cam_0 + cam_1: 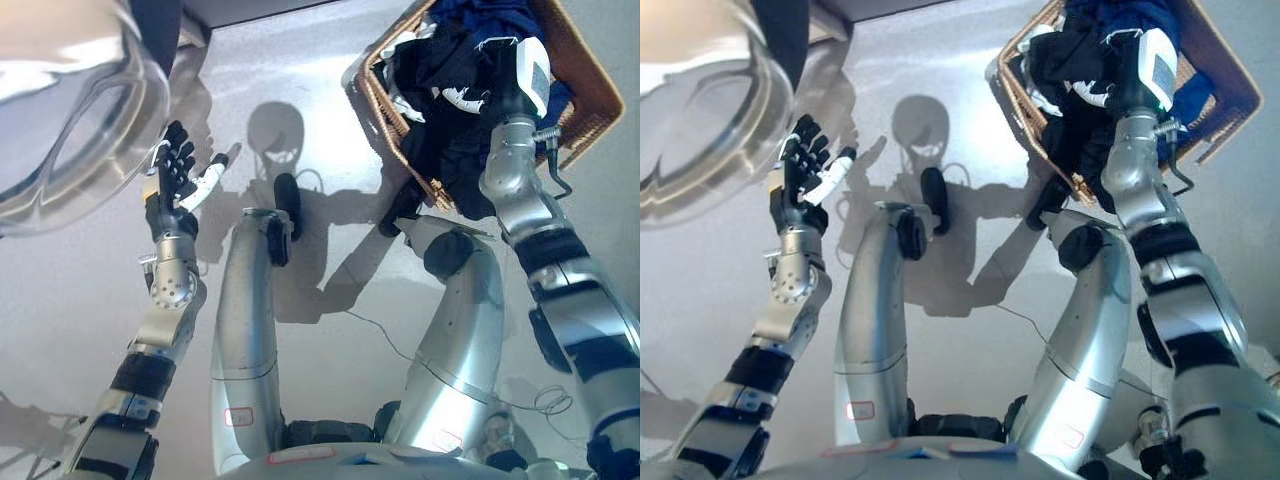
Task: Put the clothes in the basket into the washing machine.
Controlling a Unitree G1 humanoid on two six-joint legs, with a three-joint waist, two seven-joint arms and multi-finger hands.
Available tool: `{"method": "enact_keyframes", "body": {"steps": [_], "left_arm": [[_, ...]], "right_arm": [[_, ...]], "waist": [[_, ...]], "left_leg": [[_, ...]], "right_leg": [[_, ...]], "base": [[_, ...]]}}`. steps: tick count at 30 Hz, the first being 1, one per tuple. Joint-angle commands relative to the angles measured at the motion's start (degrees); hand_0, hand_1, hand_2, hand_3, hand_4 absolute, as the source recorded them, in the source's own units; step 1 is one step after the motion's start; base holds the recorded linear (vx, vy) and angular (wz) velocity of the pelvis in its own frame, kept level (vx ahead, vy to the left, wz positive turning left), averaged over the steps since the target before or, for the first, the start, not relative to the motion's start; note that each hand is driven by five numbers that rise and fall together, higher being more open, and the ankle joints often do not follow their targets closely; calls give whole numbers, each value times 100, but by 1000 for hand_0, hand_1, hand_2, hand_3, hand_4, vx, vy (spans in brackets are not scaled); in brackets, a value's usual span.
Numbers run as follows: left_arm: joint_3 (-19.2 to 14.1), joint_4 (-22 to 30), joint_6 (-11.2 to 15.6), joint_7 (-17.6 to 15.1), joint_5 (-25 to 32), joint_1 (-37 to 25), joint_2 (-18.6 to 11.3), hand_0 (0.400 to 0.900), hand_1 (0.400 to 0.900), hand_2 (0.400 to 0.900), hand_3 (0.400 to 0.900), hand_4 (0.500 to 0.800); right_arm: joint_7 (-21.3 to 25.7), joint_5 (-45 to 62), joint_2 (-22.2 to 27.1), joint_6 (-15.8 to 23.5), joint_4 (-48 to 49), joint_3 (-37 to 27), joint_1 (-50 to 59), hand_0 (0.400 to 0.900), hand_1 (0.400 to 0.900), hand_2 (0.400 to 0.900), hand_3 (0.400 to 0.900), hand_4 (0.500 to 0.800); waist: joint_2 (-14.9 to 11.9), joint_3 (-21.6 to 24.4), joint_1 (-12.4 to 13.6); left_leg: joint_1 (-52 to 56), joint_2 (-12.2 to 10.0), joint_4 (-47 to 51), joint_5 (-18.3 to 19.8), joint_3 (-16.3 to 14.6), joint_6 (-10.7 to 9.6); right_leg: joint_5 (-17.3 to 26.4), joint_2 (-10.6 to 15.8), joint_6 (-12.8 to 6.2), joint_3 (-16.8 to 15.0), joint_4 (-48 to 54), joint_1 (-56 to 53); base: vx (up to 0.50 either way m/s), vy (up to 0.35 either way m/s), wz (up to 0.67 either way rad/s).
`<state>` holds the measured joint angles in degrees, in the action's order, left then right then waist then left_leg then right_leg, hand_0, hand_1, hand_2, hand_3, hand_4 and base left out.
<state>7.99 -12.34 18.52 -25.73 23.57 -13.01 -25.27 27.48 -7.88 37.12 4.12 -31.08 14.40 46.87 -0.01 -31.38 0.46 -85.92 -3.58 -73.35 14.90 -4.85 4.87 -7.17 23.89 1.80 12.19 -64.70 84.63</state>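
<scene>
A wicker basket [588, 88] stands on the floor at the upper right, filled with dark blue and black clothes [450, 70] with some white trim. My right arm [512, 170] reaches up into the basket, and its hand is down among the clothes, with a white finger showing. At the upper left the washing machine's round glass door [70, 110] stands swung open. My left hand [178, 178] is raised just right of the door, fingers spread and straight, holding nothing.
Grey floor [320, 90] lies between the washing machine and the basket. A dark edge of the machine [160, 30] shows at the top beside the door.
</scene>
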Motion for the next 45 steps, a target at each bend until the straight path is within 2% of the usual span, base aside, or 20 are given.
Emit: {"method": "enact_keyframes", "body": {"steps": [1, 5, 8, 10, 15, 17, 20, 22, 25, 26, 27, 29, 30, 32, 36, 37, 45], "left_arm": [[-368, 426, 259, -279, -168, 604, 178, 900, 900, 900, 900, 800], [-340, 393, 210, -273, -111, 712, 221, 900, 900, 900, 900, 800], [-314, 393, 151, -258, -51, 748, 221, 900, 900, 900, 900, 800], [-282, 377, 121, -168, 42, 753, 225, 900, 900, 900, 900, 800], [-58, 225, 46, 56, 434, 668, 306, 900, 900, 900, 900, 800], [6, 156, 17, 162, 566, 614, 318, 900, 900, 900, 900, 800], [85, 85, 24, 323, 771, 570, 335, 900, 900, 900, 900, 800], [146, -23, 47, 457, 918, 544, 332, 900, 900, 900, 900, 800], [193, -82, 69, 558, 1008, 483, 299, 900, 900, 900, 900, 800], [265, -125, 96, 625, 1065, 452, 261, 900, 900, 900, 900, 800], [257, -133, 100, 631, 1072, 431, 253, 900, 900, 900, 900, 800], [372, -183, 162, 689, 1110, 346, 168, 900, 900, 900, 900, 800], [371, -192, 167, 691, 1113, 320, 159, 900, 900, 900, 900, 800], [559, -195, 211, 779, 1054, 177, 53, 900, 900, 900, 900, 800], [758, -157, 230, 874, 944, 25, -48, 900, 900, 900, 900, 800], [851, -162, 237, 945, 894, -6, -117, 900, 900, 900, 900, 800], [1066, -37, 309, 1159, 883, 40, -280, 900, 900, 900, 900, 800]], "right_arm": [[679, 391, 225, 511, 785, -801, -844, 400, 400, 400, 400, 500], [686, 1095, -219, 997, 1742, -1582, -1657, 400, 400, 400, 400, 500], [430, 1970, -665, 1394, 2140, -1719, -1894, 400, 400, 400, 400, 500], [-149, 3092, -943, 1783, 2309, -1619, -1874, 400, 400, 400, 400, 500], [-1111, 5617, -1636, 2320, 2184, -1155, -1242, 400, 400, 400, 400, 500], [-1480, 6297, -1886, 2344, 2049, -915, -761, 400, 400, 400, 400, 500], [-1750, 6973, -2101, 2277, 1685, -631, -3, 400, 400, 400, 400, 500], [-1785, 7180, -2177, 2123, 1142, -429, 737, 400, 400, 400, 400, 500], [-1792, 7287, -2282, 2036, 566, -354, 1285, 400, 400, 400, 400, 500], [-1729, 7287, -2408, 1902, 28, -288, 1739, 400, 400, 400, 400, 500], [-1754, 7303, -2408, 1902, -26, -299, 1794, 400, 400, 400, 400, 500], [-1593, 7261, -2537, 1784, -1047, -344, 2459, 400, 400, 400, 400, 500], [-1624, 7279, -2530, 1785, -1110, -361, 2520, 400, 400, 400, 400, 500], [-1468, 7334, -2483, 1697, -2160, -548, 3079, 400, 400, 400, 400, 500], [-1460, 7337, -2222, 1542, -3106, -659, 3533, 400, 400, 400, 400, 500], [-1437, 7219, -2081, 1416, -3483, -574, 3721, 400, 400, 400, 400, 500], [-1509, 7262, -1318, 1362, -3843, -413, 4188, 400, 400, 400, 400, 500]], "waist": [[-42, 790, -252], [-101, 854, -339], [-131, 917, -363], [-132, 970, -364], [-132, 1097, -299], [-114, 1144, -247], [-105, 1205, -137], [-92, 1285, 20], [-76, 1289, 114], [-52, 1339, 228], [-54, 1318, 222], [-8, 1376, 404], [-11, 1360, 405], [68, 1395, 586], [149, 1397, 810], [193, 1412, 947], [392, 1426, 1282]], "left_leg": [[-38, 163, 789, -412, 392, -472], [-9, 154, 851, -406, 391, -458], [65, 118, 980, -420, 351, -466], [139, 116, 1074, -439, 330, -480], [464, 95, 1498, -515, 312, -558], [667, 86, 1754, -569, 311, -609], [937, 107, 2109, -637, 308, -648], [1103, 139, 2363, -688, 306, -665], [1189, 152, 2458, -703, 323, -669], [1223, 173, 2481, -700, 357, -664], [1222, 176, 2478, -699, 362, -665], [1244, 227, 2473, -678, 408, -654], [1234, 230, 2463, -672, 414, -654], [1188, 288, 2407, -659, 473, -647], [1090, 382, 2325, -658, 539, -646], [1050, 425, 2311, -682, 578, -650], [829, 549, 2194, -716, 676, -666]], "right_leg": [[-79, -98, -729, 217, -51, 528], [-91, -131, -746, 269, 27, 470], [-60, -181, -760, 353, 223, 340], [-59, -225, -760, 408, 358, 221], [-69, -273, -783, 567, 710, -168], [-72, -295, -815, 707, 930, -412], [-86, -331, -842, 852, 1188, -691], [-117, -347, -869, 928, 1322, -826], [-159, -328, -872, 965, 1344, -900], [-211, -300, -867, 980, 1295, -918], [-215, -296, -867, 986, 1292, -921], [-281, -226, -893, 998, 1222, -925], [-287, -221, -894, 1003, 1213, -920], [-372, -141, -908, 1022, 1127, -898], [-446, -19, -920, 1064, 1003, -842], [-475, 57, -935, 1076, 954, -810], [-564, 247, -971, 1046, 742, -649]], "base": [[21, 5, -7], [22, 6, -7], [24, 9, -9], [16, -4, 1], [38, -34, 10], [44, -62, 20], [45, -67, 19], [68, -78, 25], [56, -56, 18], [70, -61, 20], [101, -74, 24], [78, -55, 20], [72, -63, 25], [80, -62, 27], [66, -69, 30], [34, -41, 18], [30, -49, 25]]}}
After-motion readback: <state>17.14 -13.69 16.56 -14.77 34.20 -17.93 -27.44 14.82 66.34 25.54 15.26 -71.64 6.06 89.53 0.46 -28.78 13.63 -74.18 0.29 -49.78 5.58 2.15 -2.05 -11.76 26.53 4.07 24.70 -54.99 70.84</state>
